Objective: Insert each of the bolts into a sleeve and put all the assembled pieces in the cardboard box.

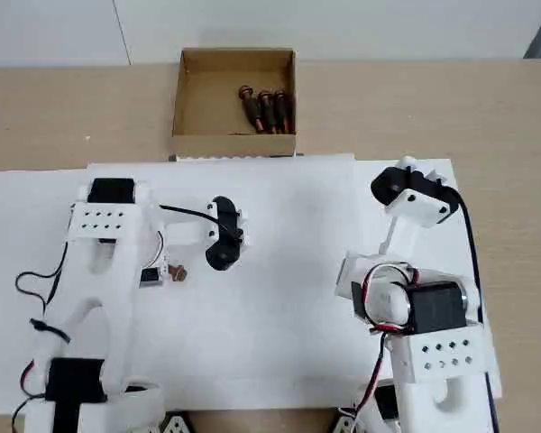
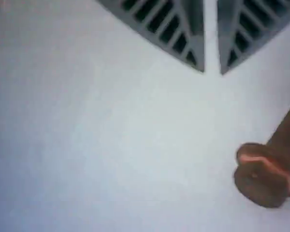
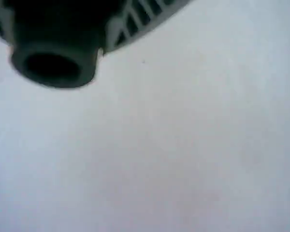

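A brown bolt [image 2: 268, 174] lies on the white sheet, just beside my left gripper [image 2: 211, 70], whose grey fingers stand together with only a thin slit and nothing between them. From above, the bolt [image 1: 178, 272] rests right of that gripper [image 1: 156, 273]. My right gripper [image 3: 102, 46] is shut on a black sleeve [image 3: 53, 65], its open bore facing the camera, held just above the sheet. The right gripper [image 1: 350, 280] hangs low over the sheet's right half. The cardboard box [image 1: 187, 99] at the back holds three assembled pieces [image 1: 266, 108].
A white sheet [image 1: 279, 325] covers the table under both arms. The left arm's black wrist part [image 1: 224, 236] juts toward the middle. The box touches the sheet's far edge. Bare wooden table [image 1: 54, 117] lies around the sheet.
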You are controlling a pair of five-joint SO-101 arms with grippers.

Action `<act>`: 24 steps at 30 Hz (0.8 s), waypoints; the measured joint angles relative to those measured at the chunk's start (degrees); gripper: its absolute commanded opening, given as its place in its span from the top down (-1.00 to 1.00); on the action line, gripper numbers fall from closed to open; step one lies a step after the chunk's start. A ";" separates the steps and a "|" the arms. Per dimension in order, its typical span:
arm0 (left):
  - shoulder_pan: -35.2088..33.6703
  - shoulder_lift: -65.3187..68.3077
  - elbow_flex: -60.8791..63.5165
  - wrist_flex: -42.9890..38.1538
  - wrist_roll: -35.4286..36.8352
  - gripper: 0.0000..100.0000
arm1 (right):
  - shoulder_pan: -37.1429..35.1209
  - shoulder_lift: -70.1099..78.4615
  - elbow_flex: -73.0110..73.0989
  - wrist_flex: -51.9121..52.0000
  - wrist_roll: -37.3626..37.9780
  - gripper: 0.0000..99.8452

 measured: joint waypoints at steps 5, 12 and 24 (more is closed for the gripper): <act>0.00 2.64 0.00 -0.18 -0.70 0.95 | 0.00 0.00 0.00 0.00 0.00 1.00; 0.09 3.78 0.00 -3.96 -0.70 0.85 | 0.00 0.00 0.00 0.00 0.00 1.00; 0.09 3.96 0.00 -11.60 -0.70 0.73 | 0.00 0.00 0.09 0.00 0.00 1.00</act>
